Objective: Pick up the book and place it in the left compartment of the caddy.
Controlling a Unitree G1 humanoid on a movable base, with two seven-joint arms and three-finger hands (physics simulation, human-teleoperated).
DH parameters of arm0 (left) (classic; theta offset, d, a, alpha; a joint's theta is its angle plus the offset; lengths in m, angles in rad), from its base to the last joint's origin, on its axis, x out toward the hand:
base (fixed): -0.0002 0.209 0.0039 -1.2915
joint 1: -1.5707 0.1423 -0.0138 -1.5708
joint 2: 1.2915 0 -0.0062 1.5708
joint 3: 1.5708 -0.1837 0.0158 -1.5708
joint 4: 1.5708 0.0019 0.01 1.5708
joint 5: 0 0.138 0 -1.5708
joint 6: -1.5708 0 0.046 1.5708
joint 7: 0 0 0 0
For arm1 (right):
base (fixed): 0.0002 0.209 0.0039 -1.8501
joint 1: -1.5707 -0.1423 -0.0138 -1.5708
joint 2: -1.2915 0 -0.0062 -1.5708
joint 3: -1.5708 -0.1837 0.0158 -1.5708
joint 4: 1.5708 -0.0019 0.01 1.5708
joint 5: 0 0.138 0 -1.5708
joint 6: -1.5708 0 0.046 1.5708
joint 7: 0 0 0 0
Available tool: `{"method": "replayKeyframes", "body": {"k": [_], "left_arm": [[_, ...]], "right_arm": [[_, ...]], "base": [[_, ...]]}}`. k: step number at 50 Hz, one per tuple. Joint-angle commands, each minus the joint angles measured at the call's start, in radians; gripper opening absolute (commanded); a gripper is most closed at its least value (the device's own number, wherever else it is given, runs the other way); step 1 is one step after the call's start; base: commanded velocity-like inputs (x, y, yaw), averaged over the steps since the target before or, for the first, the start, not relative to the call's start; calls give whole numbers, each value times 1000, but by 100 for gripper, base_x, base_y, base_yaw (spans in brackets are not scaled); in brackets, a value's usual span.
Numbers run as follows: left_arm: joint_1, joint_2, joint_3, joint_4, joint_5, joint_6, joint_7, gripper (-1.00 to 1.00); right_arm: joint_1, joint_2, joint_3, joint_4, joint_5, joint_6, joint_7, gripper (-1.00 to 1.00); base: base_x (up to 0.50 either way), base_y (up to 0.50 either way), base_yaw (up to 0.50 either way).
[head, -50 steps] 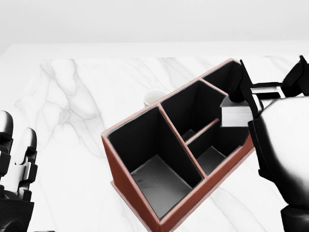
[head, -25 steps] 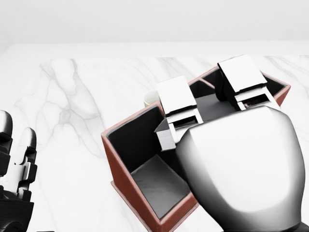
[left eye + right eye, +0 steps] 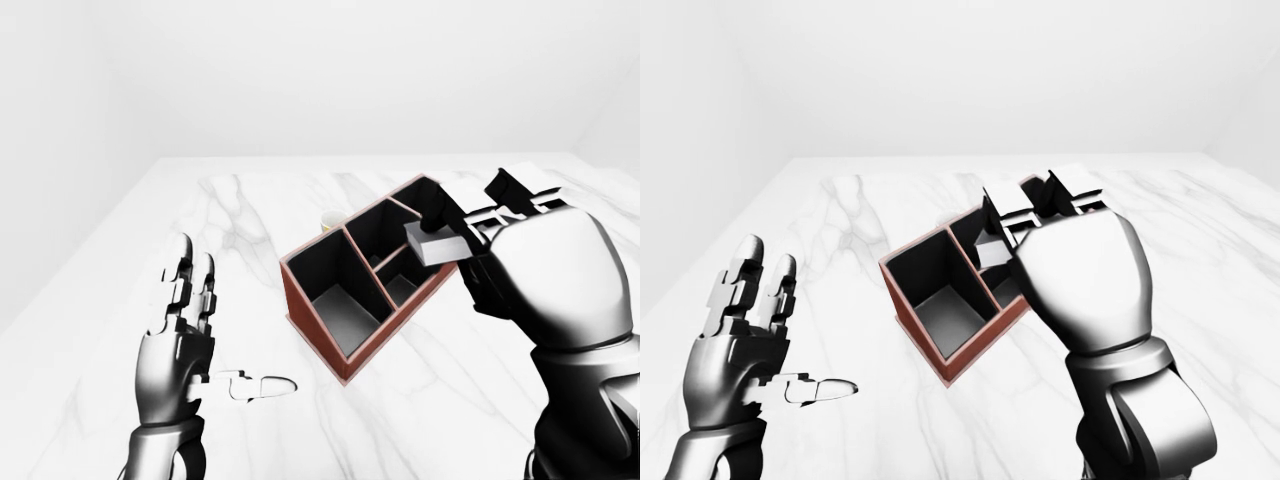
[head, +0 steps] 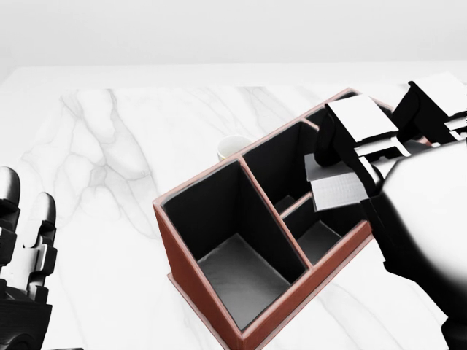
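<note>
The red-brown caddy point(image 4: 191, 277) with black compartments stands on the white marble table, set at an angle. Its large left compartment point(image 4: 237, 262) is empty. My right hand point(image 4: 350, 164) is shut on the small grey book point(image 4: 337, 191) and holds it tilted above the caddy's right-hand compartments, to the right of the left compartment. The book also shows in the left-eye view point(image 3: 432, 247). My left hand point(image 3: 190, 300) is open and empty, fingers spread, hovering over the table to the left of the caddy.
A small white cup point(image 4: 232, 148) stands on the marble table point(image 4: 109, 146) just past the caddy's upper edge. My right forearm fills the lower right of the head view.
Half a second ago the right hand with the book was over the caddy's middle, close to the camera. It has since drawn back right, over the right compartments. The left hand has not moved.
</note>
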Motion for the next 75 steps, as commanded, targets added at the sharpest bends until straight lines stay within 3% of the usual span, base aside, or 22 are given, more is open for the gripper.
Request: {"method": "replayKeyframes", "body": {"k": [1, 7, 14, 22, 25, 29, 31, 39, 50, 75], "left_arm": [[1, 2, -6, 3, 4, 0, 3, 100], [1, 3, -6, 2, 3, 0, 4, 100], [2, 4, -9, 3, 4, 0, 6, 100], [4, 6, -11, 6, 5, 0, 8, 100], [3, 6, -9, 0, 3, 0, 8, 100], [5, 6, -18, 9, 10, 0, 9, 100], [10, 8, -23, 7, 12, 0, 11, 100], [4, 10, -22, 13, 12, 0, 14, 100], [7, 9, -17, 4, 7, 0, 11, 100], [3, 7, -17, 9, 11, 0, 11, 100]], "right_arm": [[13, -81, -74, -13, 201, 0, 0, -100], [98, 23, -82, -12, 264, 0, 0, -100], [72, -111, -170, -13, 446, 0, 0, -100], [134, -98, -191, -13, 479, 0, 0, -100], [90, -167, -179, -13, 510, 0, 0, -100], [69, -192, -182, -13, 587, 0, 0, -100], [31, -217, -148, -13, 558, 0, 0, -100], [70, -111, -17, -13, 428, 0, 0, -100], [88, -65, 123, -13, 300, 0, 0, -100], [118, -83, 107, -13, 400, 0, 0, -100]], "base": [[0, 0, 0], [0, 0, 0], [0, 0, 0], [0, 0, 0], [0, 0, 0], [0, 0, 0], [0, 0, 0], [0, 0, 0], [0, 0, 0], [0, 0, 0]]}}
